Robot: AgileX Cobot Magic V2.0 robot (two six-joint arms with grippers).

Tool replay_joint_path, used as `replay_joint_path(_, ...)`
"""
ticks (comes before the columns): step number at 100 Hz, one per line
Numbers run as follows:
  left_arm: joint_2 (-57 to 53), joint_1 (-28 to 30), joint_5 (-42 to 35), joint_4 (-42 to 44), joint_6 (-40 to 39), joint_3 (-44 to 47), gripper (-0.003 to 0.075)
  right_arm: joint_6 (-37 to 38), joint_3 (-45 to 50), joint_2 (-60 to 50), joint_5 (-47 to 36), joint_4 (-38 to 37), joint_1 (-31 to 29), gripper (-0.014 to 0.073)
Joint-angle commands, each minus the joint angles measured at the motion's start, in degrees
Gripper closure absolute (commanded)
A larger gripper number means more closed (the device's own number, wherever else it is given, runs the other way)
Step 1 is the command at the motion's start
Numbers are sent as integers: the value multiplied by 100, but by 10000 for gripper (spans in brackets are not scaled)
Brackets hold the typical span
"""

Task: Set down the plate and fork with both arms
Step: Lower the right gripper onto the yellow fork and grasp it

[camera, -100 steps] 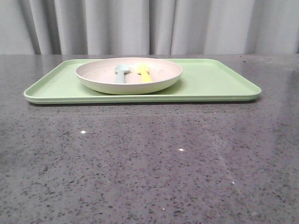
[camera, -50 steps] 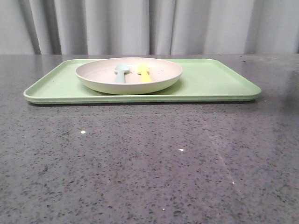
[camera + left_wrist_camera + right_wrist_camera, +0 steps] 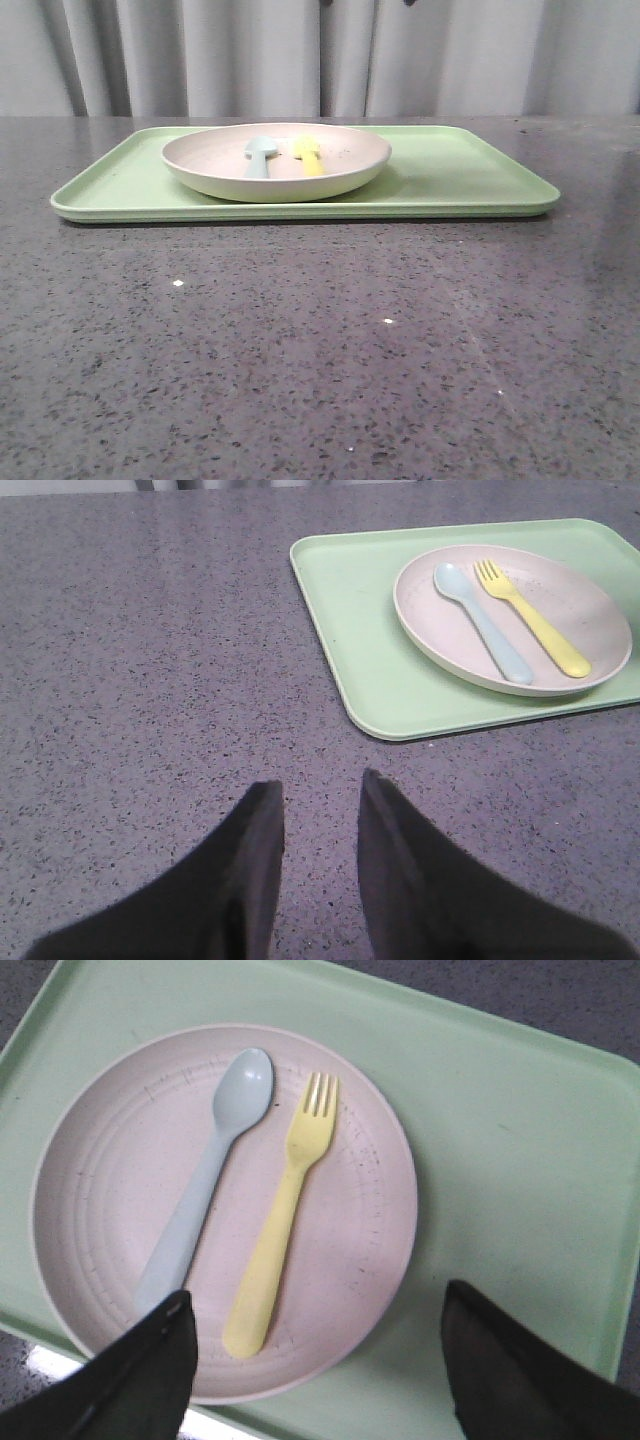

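Observation:
The cream-pink plate (image 3: 275, 180) sits on the left half of the light-green tray (image 3: 460, 180). The yellow fork (image 3: 308, 155) lies in it beside a pale blue spoon (image 3: 259, 155). My right gripper (image 3: 315, 1292) hovers above the plate (image 3: 370, 1210), open wide and empty. One finger is over the spoon handle (image 3: 205, 1180), the other over the tray (image 3: 500, 1160), and the fork (image 3: 290, 1210) lies between them. My left gripper (image 3: 320, 785) is open and empty over bare table, short of the tray's corner (image 3: 350, 630). From there the plate (image 3: 420, 630) and fork (image 3: 530, 615) show.
The table is dark speckled stone (image 3: 320, 350). A grey curtain (image 3: 250, 60) hangs behind it. Two small dark tips (image 3: 325, 2) show at the top edge of the front view, above the plate.
Two small dark tips have come into the top edge of the front view above the plate. The plate, fork, spoon and tray have not moved.

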Motion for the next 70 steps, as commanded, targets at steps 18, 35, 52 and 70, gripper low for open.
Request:
replay_joint_path(18,32,-29,-408,-93,-56,-153,534,-57,-858,659,126,149,-4,74)
replay_joint_path(35,32,-29,-370,-93,-56,-153,534,-57,-903,1023,125,258,-4,74)
replay_joint_path(52,32,-29,-355,-93,-56,-153,534,-53,-907,1262,118,318,-4,74)
replay_joint_path(70,32,-29,-355,-93,-56,-153,534,-53,-907,1458,107,325,-4,74)
